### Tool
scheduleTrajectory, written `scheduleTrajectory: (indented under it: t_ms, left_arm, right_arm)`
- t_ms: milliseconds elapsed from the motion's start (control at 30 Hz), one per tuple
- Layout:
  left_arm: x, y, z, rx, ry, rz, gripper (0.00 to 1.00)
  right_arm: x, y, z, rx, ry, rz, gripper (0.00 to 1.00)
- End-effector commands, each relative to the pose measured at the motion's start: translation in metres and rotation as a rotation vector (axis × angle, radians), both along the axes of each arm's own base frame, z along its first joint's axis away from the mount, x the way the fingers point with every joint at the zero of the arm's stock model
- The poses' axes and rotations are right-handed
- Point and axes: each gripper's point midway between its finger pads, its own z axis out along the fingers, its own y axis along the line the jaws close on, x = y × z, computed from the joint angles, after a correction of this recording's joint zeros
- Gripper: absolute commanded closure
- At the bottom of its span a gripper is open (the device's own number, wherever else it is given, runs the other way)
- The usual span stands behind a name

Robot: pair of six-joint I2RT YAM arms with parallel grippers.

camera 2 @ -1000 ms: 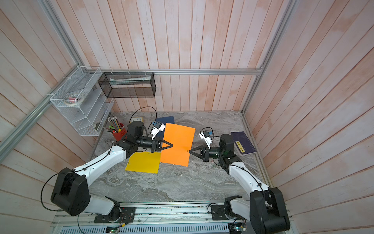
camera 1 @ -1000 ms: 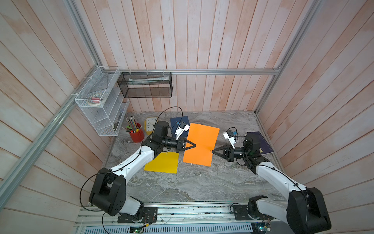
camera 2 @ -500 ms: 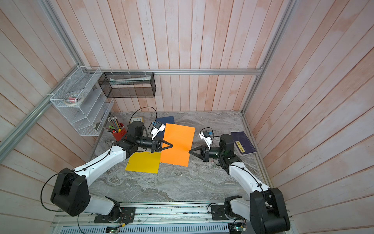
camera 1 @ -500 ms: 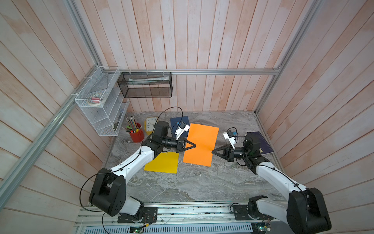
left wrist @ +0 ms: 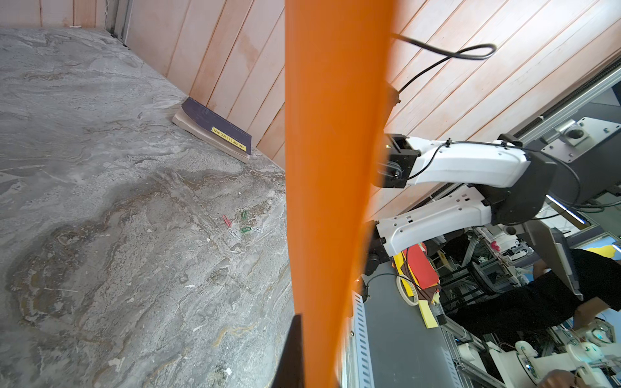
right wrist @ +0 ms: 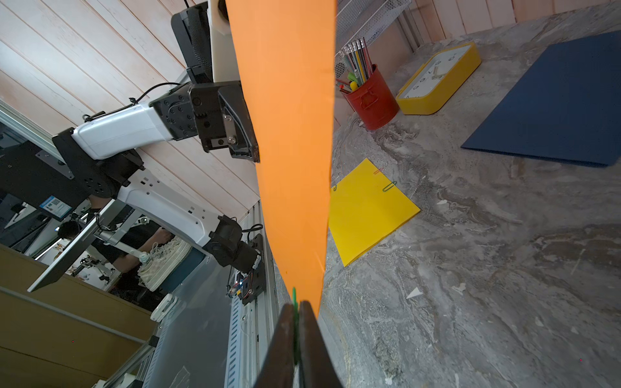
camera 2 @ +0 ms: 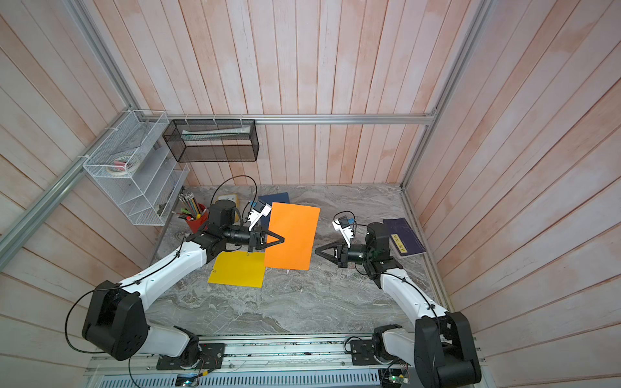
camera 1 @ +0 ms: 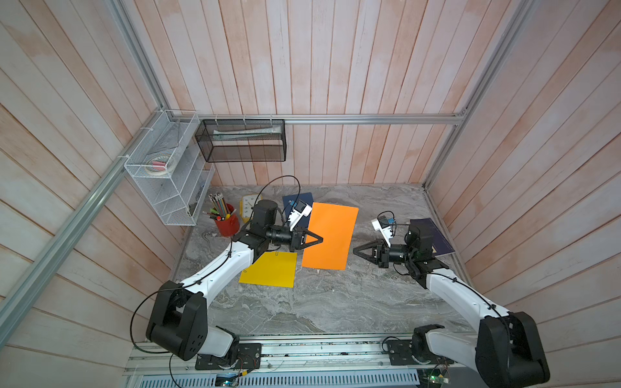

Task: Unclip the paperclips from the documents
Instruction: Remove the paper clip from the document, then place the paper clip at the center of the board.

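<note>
Two claws meet at the orange sheet above the counter: the left claw is clenched on one edge, the right claw pinches a green paperclip by the opposite edge.

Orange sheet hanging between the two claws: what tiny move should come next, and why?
Probably the right gripper should draw straight back from the orange sheet. Its jaws are pinched on a green paperclip at the sheet's edge, while the left gripper clamps the opposite edge, so the pull should carry the freed clip away.
</note>
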Motion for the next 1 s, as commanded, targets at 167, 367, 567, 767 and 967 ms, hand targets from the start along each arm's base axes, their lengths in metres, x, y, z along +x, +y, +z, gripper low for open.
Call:
scheduleTrajectory:
  t_ms: [167, 367, 567, 767, 967]
  left_arm:
    - [0.002, 0.004, 0.003, 0.010, -0.032, 0.027, 1.00]
    - [0.004, 0.004, -0.001, 0.022, -0.028, 0.039, 1.00]
    - [0.006, 0.004, -0.006, 0.029, -0.018, 0.046, 1.00]
    - [0.007, 0.004, -0.009, 0.029, -0.015, 0.050, 1.00]
    - [0.007, 0.004, -0.012, 0.034, -0.009, 0.056, 1.00]
  right_arm:
    - [0.017, -0.014, -0.016, -0.072, 0.030, -0.137, 0.96]
    - [0.048, -0.058, -0.054, -0.154, 0.171, -0.425, 0.98]
    - [0.058, -0.113, -0.100, -0.236, 0.339, -0.686, 0.98]
    - [0.059, -0.156, -0.141, -0.315, 0.474, -0.861, 0.97]
    - [0.065, -0.171, -0.166, -0.392, 0.535, -0.915, 0.97]
